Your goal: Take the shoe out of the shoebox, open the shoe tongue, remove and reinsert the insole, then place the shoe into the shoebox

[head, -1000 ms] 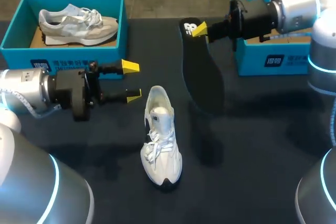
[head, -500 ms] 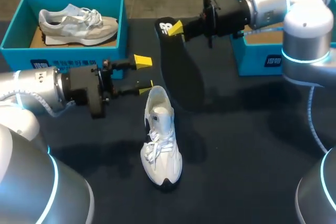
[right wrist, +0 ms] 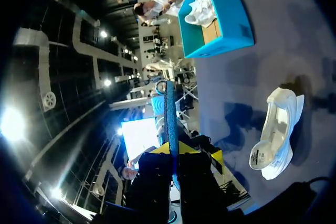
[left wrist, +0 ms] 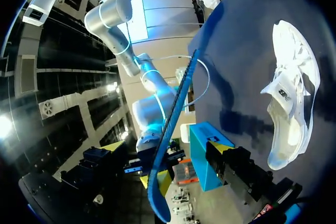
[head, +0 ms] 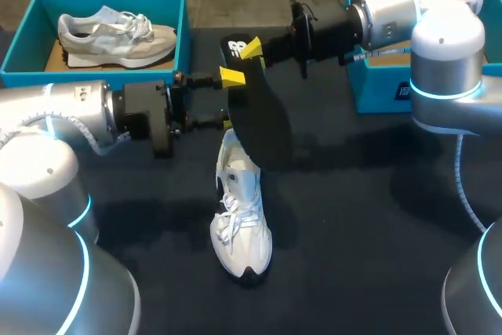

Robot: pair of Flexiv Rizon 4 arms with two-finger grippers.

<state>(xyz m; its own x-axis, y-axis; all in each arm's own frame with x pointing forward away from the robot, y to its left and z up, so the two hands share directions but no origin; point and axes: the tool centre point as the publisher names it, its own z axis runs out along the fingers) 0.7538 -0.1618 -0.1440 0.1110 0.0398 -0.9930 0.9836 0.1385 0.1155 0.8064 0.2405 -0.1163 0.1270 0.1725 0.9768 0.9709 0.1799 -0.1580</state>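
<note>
Black table (head: 376,194) carries two teal boxes. The left box (head: 47,84) sits behind the left gripper (head: 228,100) and holds a second shoe (head: 114,29). The right box (head: 384,92) sits behind the right gripper (head: 252,49).

The shoe (head: 239,209) lies on the table below both grippers, heel toward them, toe away. Judged purpose: its opening faces up so the insole can be fed back in.

The insole (head: 255,115) is clear of the shoe. The right gripper is clamped on its heel end, and the toe end hangs down toward the shoe's collar. The left gripper's fingers stand spread, one on each side of the insole's middle, with no contact evident. Judged purpose: to steady or take over the insole for reinsertion.

View differences:
- Head view gives the insole's broad face, but that face hides part of the lower left finger's tip.
- Left wrist view gives the insole (left wrist: 176,129) edge-on, passing between the spread fingers with a gap on each side, and the shoe (left wrist: 291,93) beside it.
- Right wrist view gives the insole (right wrist: 169,114) edge-on, rising from between its closed fingers, and the shoe (right wrist: 275,135) with its opening exposed.
</note>
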